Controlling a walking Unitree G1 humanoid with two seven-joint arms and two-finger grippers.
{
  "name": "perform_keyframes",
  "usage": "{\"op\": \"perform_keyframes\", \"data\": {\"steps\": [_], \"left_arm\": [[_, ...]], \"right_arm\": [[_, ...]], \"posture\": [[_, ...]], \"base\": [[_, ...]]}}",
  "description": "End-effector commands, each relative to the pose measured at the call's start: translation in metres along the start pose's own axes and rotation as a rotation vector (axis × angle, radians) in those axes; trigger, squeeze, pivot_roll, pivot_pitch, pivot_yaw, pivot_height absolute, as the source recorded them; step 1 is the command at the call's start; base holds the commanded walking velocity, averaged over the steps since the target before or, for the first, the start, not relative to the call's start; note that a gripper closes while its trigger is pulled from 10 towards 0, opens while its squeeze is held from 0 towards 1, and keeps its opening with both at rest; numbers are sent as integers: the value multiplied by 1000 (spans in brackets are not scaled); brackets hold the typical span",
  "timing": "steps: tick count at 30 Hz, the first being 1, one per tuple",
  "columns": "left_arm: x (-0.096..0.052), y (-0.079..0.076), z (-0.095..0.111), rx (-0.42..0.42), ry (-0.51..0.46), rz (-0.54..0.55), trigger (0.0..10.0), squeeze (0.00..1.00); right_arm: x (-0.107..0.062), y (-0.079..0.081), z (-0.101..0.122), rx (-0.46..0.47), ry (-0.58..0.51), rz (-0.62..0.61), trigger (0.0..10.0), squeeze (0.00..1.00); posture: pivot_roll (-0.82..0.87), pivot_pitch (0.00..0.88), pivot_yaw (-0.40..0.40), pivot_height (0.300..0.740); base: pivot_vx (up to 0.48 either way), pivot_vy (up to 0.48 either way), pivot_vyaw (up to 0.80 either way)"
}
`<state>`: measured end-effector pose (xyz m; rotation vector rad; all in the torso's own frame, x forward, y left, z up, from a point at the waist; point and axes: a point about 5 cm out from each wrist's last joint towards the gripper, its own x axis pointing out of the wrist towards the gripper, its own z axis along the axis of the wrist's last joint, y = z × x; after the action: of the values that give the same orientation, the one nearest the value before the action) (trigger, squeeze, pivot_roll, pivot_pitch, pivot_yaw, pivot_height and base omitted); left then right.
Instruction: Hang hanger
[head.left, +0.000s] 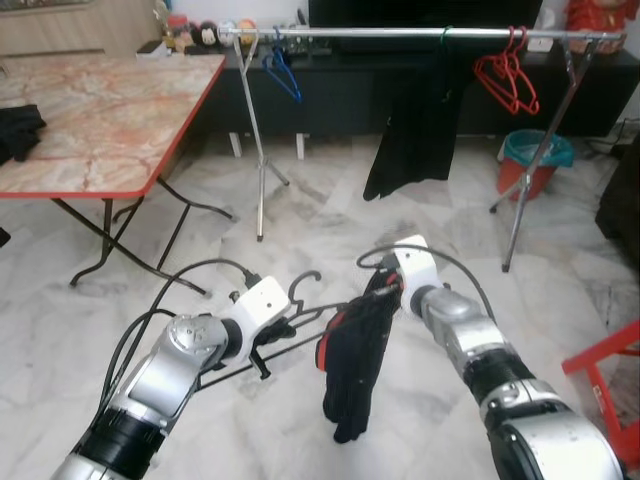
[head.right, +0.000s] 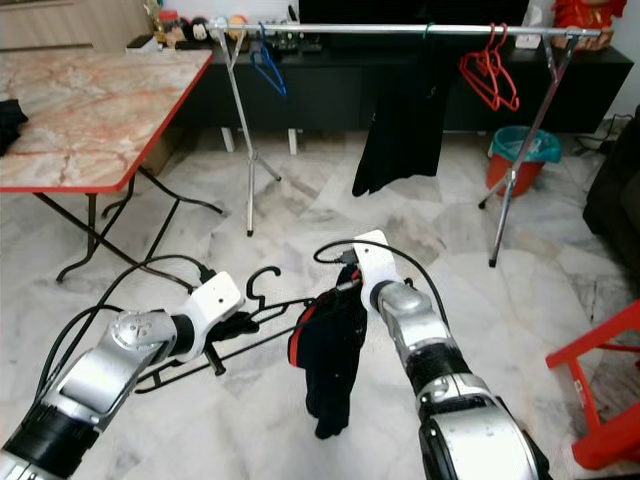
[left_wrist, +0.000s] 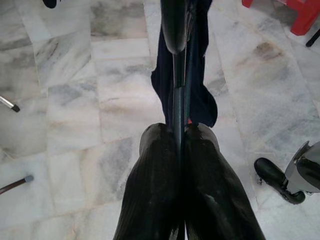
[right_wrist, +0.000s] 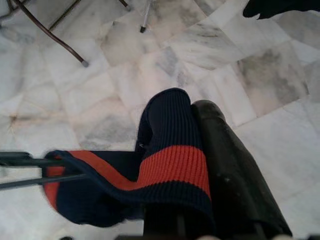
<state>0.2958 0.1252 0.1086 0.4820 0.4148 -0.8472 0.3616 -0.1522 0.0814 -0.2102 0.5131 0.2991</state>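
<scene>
A black wire hanger (head.left: 300, 335) is held low over the marble floor, its hook (head.left: 305, 284) pointing up. My left gripper (left_wrist: 179, 135) is shut on the hanger's thin bar, near its hook end. A navy garment (head.left: 355, 365) with a red band (right_wrist: 175, 162) droops from the hanger's other end. My right gripper (head.left: 381, 291) is shut on the garment's ribbed top edge, and one black finger (right_wrist: 227, 172) shows beside the cloth. Beyond them, the silver rack rail (head.left: 400, 33) spans the back of the room.
On the rail hang a blue hanger (head.left: 283, 72), a black garment (head.left: 420, 120) and red hangers (head.left: 507, 78). A folding marble-top table (head.left: 90, 110) stands at the left with a black cloth (head.left: 18, 130) on it. A red bucket with a teal liner (head.left: 535, 150) and a red stool (head.left: 610, 380) are at the right.
</scene>
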Motion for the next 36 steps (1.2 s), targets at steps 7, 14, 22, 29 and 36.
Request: {"op": "perform_keyframes", "data": {"steps": [7, 14, 22, 29, 36], "left_arm": [[0, 10, -2, 24, 42, 70, 10000, 0], [1, 6, 0, 27, 14, 40, 10000, 0], [0, -3, 3, 28, -13, -44, 10000, 0], [-7, -18, 0, 37, -10, -184, 10000, 0], [-5, -16, 1, 34, -17, -154, 10000, 0]], "right_arm": [[-4, -9, 1, -141, 14, -18, 10000, 0], [-4, -4, 1, -137, 9, 12, 10000, 0], [-5, 0, 2, -145, 9, 29, 10000, 0], [-5, 0, 3, -138, 9, 24, 10000, 0], [-5, 1, 4, -135, 6, 26, 10000, 0]], "posture": [[-11, 0, 38, 740], [-11, 0, 37, 740], [-9, 0, 36, 740], [-6, 0, 35, 740], [-9, 0, 33, 740]], "base": [[0, 0, 0], [0, 0, 0], [0, 0, 0], [0, 0, 0], [0, 0, 0]]}}
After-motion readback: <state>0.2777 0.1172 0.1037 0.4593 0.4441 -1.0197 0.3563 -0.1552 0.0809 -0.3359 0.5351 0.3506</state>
